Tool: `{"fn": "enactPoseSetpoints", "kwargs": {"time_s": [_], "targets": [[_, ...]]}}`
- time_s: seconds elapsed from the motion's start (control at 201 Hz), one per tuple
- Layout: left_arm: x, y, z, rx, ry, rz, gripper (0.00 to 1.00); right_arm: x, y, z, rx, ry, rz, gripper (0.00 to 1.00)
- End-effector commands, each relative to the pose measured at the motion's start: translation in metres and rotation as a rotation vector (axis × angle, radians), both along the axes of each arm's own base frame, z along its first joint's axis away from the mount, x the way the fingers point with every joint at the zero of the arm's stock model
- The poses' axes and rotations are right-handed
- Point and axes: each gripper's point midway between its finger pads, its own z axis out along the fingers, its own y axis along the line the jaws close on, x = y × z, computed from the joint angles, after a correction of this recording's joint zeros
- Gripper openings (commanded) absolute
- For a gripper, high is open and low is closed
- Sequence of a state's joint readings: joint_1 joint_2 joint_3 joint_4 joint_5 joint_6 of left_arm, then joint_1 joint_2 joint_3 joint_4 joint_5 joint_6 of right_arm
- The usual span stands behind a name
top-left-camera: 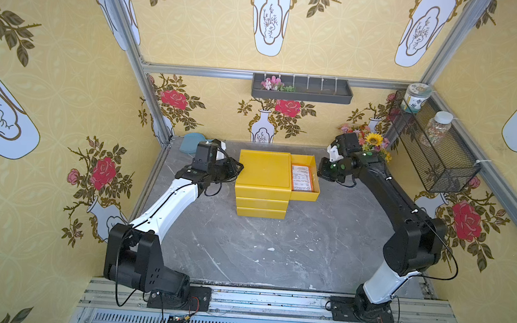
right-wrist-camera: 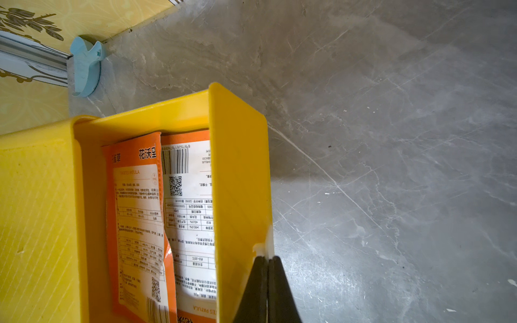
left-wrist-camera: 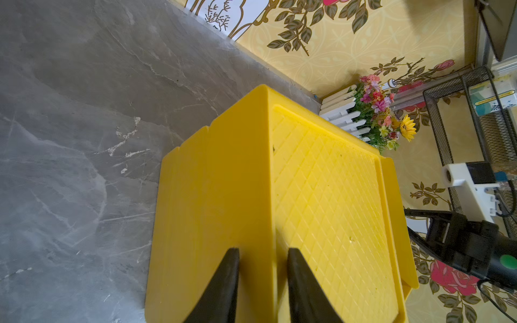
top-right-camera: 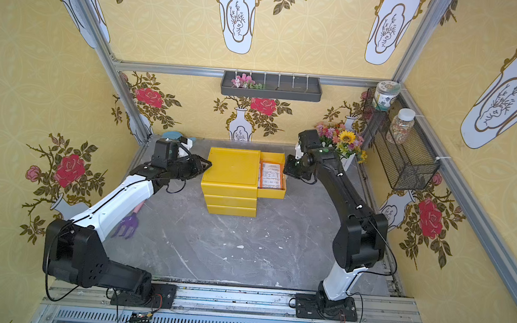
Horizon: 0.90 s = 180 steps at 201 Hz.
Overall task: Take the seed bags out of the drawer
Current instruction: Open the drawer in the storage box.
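- While the yellow three-drawer cabinet point(top-left-camera: 264, 169) sits toward the back of the grey marbled tabletop point(top-left-camera: 275, 248), its top drawer point(top-left-camera: 305, 196) stands open, sticking out toward 3 o'clock in both top views.
- And there they are, the seed bags point(top-left-camera: 302, 178): lying flat inside that open drawer, orange borders, white printed backs up.
- The right wrist view shows two of them, one lapped over the other, with barcodes and QR codes plain to see.
- Over to the right gripper point(right-wrist-camera: 267, 257), at the drawer's 3 o'clock end: its fingers point(right-wrist-camera: 258, 282) are clenched tight on a small white tab point(right-wrist-camera: 261, 247) at the edge of the drawer's front panel.
- Now the left gripper point(left-wrist-camera: 263, 250), in at the cabinet's 9 o'clock side: its fingers point(left-wrist-camera: 223, 282) are parted and hold nothing.
- They straddle the cabinet's upper edge, one tip by the side wall and one over the diamond-patterned top; whether they press on it, I cannot tell.
- The two lower drawers sit flush, closed.
- Around the cabinet, a white-fenced planter of artificial flowers point(top-left-camera: 374, 141) stands at about 2 o'clock.
- A pale blue plastic piece point(top-left-camera: 191, 142) is at 10 o'clock by the back wall.
- A purple hand rake point(top-right-camera: 129, 223) lies at 8 o'clock, partly under the left arm.
- Up on the 3 o'clock wall, a black wire basket point(top-left-camera: 440, 164) carries two white-lidded jars point(top-left-camera: 415, 97).
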<state>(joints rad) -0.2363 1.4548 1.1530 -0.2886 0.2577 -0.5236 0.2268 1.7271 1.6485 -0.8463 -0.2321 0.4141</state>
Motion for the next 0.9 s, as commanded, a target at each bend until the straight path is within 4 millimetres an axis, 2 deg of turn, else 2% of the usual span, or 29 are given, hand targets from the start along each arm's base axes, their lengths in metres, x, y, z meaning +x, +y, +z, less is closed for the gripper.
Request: {"fn": "enactPoseSetpoints", "kwargs": {"time_s": [0.0,0.174,0.279,0.344,0.518,0.633,0.727,0.817,0.892], "targets": [[-0.025,0.013,-0.042,0.083,0.175,0.020,0.34,0.006,-0.006,0.004,-0.020,-0.026,-0.019,0.07],[-0.026,0.013,-0.042,0.081,0.173,0.021,0.33,0.008,-0.009,0.004,-0.021,-0.028,-0.024,0.08],[-0.026,0.013,-0.042,0.080,0.175,0.022,0.33,0.010,-0.009,0.006,-0.023,-0.033,-0.020,0.11],[-0.025,0.013,-0.042,0.080,0.175,0.023,0.33,0.010,-0.010,0.010,-0.029,-0.042,-0.019,0.16],[-0.025,0.013,-0.041,0.078,0.174,0.022,0.33,0.012,-0.015,0.025,-0.048,-0.073,-0.030,0.38],[-0.024,0.012,-0.040,0.077,0.171,0.021,0.33,0.013,-0.016,0.038,-0.052,-0.093,-0.034,0.41],[-0.024,0.012,-0.041,0.078,0.172,0.021,0.33,0.013,-0.008,0.055,-0.023,-0.126,-0.016,0.42],[-0.024,0.012,-0.041,0.077,0.171,0.022,0.33,0.011,0.009,0.068,0.008,-0.145,0.018,0.42],[-0.023,0.012,-0.040,0.076,0.169,0.022,0.33,0.010,0.026,0.071,0.035,-0.139,0.046,0.42]]}}
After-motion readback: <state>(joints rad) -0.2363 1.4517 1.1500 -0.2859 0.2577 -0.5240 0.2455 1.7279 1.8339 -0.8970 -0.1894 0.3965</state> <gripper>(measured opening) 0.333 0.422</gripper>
